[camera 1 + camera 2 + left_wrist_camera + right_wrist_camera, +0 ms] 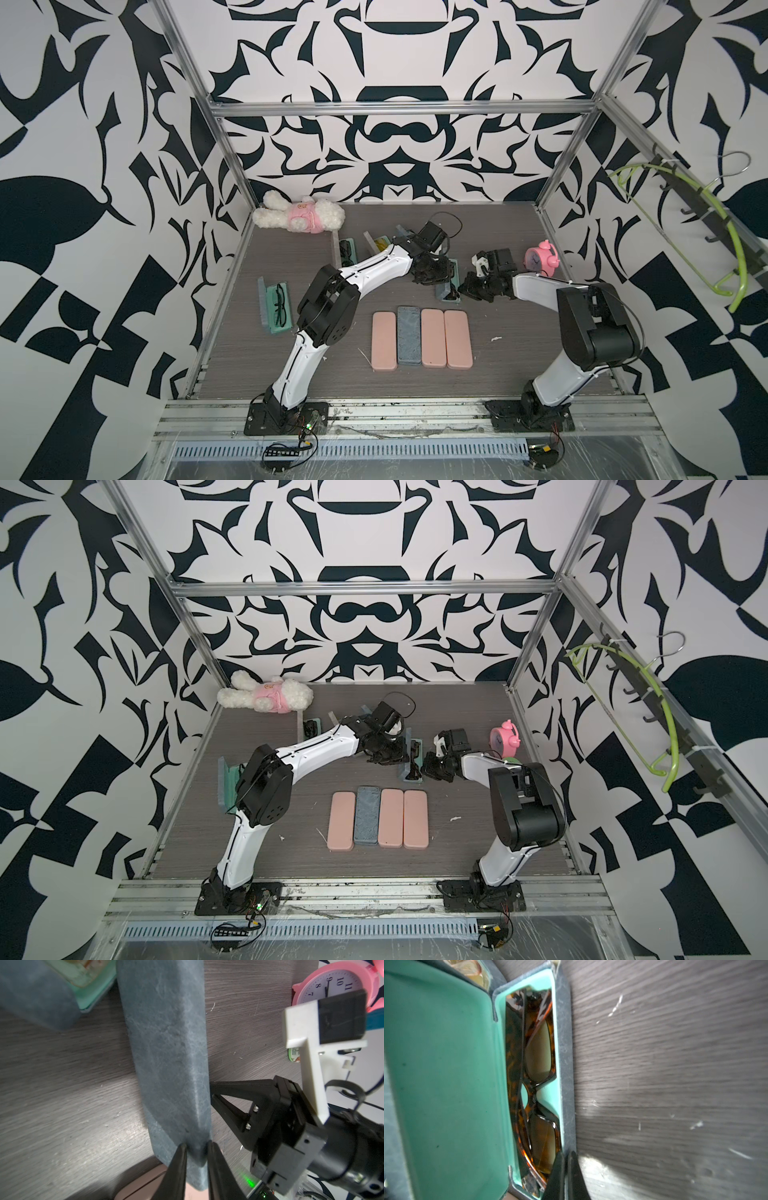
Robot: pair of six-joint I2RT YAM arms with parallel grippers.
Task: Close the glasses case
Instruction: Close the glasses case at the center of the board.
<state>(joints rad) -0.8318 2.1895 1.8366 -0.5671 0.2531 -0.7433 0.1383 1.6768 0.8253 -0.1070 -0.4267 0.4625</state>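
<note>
Matt leathery case (166, 1053) (scuffed), wood-grain table (62, 1095)

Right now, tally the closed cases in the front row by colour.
Pink cases: 3
Blue case: 1
Total: 4
</note>
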